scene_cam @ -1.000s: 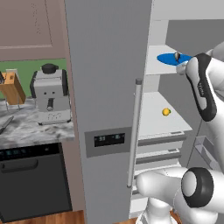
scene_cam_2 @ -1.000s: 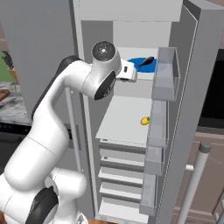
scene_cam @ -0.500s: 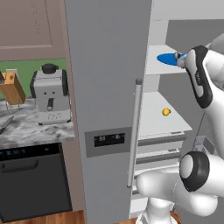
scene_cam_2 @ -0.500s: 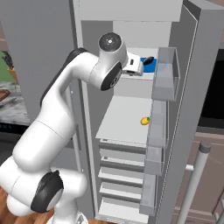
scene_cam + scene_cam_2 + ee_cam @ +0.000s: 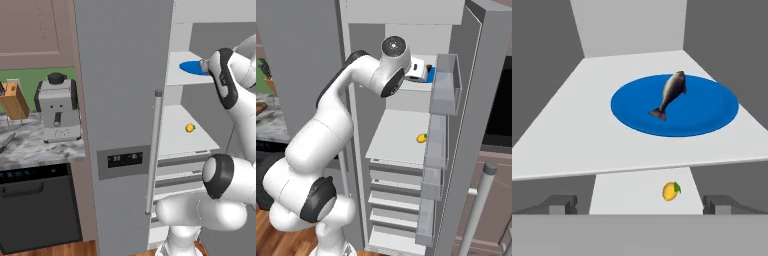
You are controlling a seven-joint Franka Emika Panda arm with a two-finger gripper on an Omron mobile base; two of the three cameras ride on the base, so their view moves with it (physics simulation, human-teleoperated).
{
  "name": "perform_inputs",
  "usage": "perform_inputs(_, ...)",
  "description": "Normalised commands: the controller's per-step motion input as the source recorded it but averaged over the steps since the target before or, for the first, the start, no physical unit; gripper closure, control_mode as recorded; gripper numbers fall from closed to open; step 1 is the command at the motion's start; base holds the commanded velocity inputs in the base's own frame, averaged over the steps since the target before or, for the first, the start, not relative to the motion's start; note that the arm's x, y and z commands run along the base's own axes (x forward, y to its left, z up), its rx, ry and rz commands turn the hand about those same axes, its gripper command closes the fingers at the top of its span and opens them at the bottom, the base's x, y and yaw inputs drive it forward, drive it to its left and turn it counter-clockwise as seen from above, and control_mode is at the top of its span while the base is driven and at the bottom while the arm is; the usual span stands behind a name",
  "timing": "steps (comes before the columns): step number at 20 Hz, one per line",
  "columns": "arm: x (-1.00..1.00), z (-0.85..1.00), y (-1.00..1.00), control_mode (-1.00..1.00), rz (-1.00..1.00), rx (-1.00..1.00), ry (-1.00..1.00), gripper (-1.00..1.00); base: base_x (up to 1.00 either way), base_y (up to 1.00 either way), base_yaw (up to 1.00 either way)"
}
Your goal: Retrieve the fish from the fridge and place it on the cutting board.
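- Left base view: the fridge (image 5: 125,100) stands with its right side open, and the blue plate (image 5: 192,67) lies on the upper shelf (image 5: 180,76). The arm's wrist sits at about 3 o'clock of the plate, right at the shelf's front edge, and hides the claw's tips. A small yellow fruit (image 5: 189,128) rests on the shelf below, at roughly 6 o'clock of the plate. The fish is hard to make out here.
- Right base view: the arm reaches into the open fridge at upper-shelf height. A sliver of the plate (image 5: 430,75) shows just past the wrist, at about 3 o'clock of it, beside the grey door bin (image 5: 446,86). The fruit (image 5: 421,138) lies well below, near 6 o'clock.
- Hand view: the claw (image 5: 639,205) is spread wide and holds nothing, its two tips low at either side of the frame. The fish (image 5: 671,92) lies on the plate, apart from the claw and ahead of it at roughly 12 to 1 o'clock. Its long axis runs from the tail near 7 o'clock to the head near 1 o'clock, so it is nearly in line with the reach. I judge the spread tips would straddle its slim body after a forward move over the shelf edge.
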Motion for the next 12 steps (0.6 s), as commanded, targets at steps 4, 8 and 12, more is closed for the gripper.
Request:
perform_inputs(4, 0.47, 0.0, -0.08, -1.0, 0.0, 0.0, 0.0, -1.0, 0.0, 0.0, 0.0)
perform_inputs(8, 0.44, -0.04, -0.09, -1.0, 0.0, 0.0, 0.0, -1.0, 0.0, 0.0, 0.0)
perform_inputs(12, 0.42, -0.01, -0.12, -1.0, 0.0, 0.0, 0.0, -1.0, 0.0, 0.0, 0.0)
